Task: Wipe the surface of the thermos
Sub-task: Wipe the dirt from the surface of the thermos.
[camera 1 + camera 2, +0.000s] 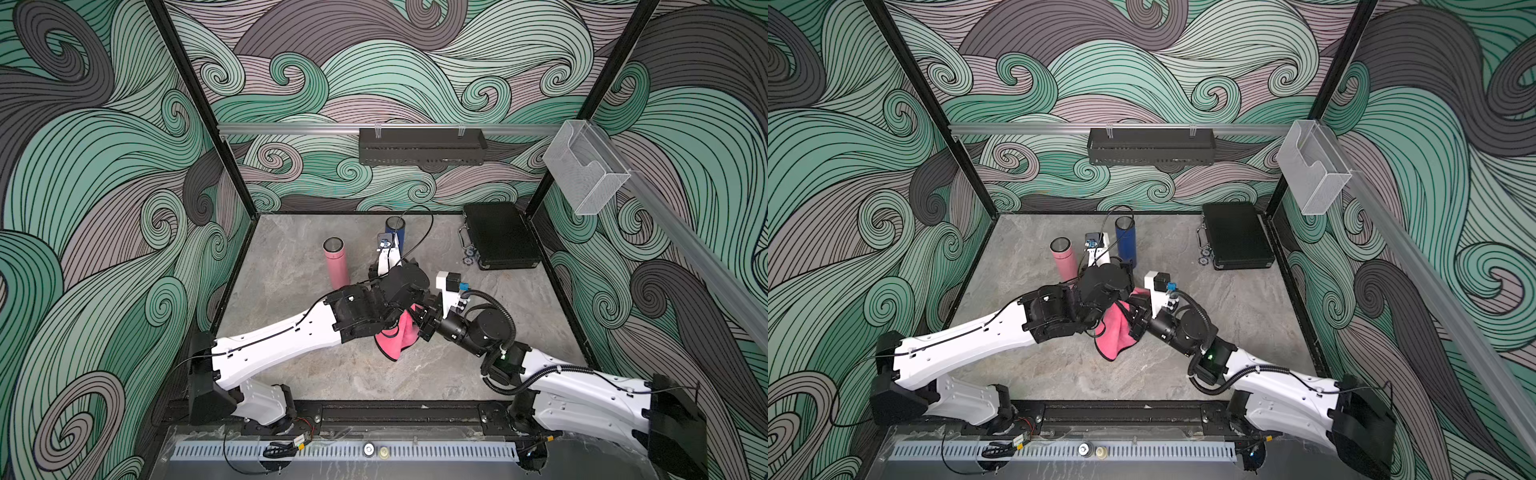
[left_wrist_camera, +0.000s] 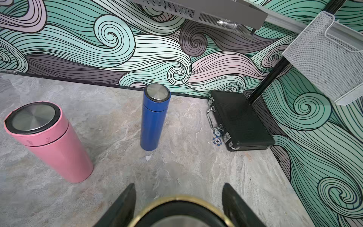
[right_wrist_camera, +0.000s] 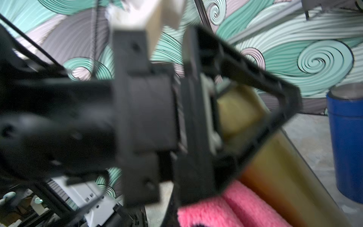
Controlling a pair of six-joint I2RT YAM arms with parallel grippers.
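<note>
We find the two arms meeting over the middle of the grey table point(image 1: 415, 374). The left gripper point(image 2: 178, 186) has its jaws closed on the gold thermos point(image 2: 180, 206), one finger point(image 2: 125, 204) on each side of the black cap with its gold rim. In both top views the thermos itself is hidden under the left wrist and the cloth; the right wrist view shows its gold body point(image 3: 284, 176) running down past the left gripper's black frame. It is lifted clear of the table.

The right gripper point(image 1: 422, 318) has its jaws pressed together, pinching the pink cloth point(image 1: 392, 340). The cloth hangs between the two grippers, and in the right wrist view it lies point(image 3: 225, 210) against the thermos body.

Behind the arms, a pink thermos point(image 1: 336, 266) and a blue thermos point(image 1: 395, 232) stand upright, apart from each other, both capped. A black case point(image 1: 498, 237) lies shut in the far right corner, with two poker chips point(image 2: 217, 136) just beside its handle side.
</note>
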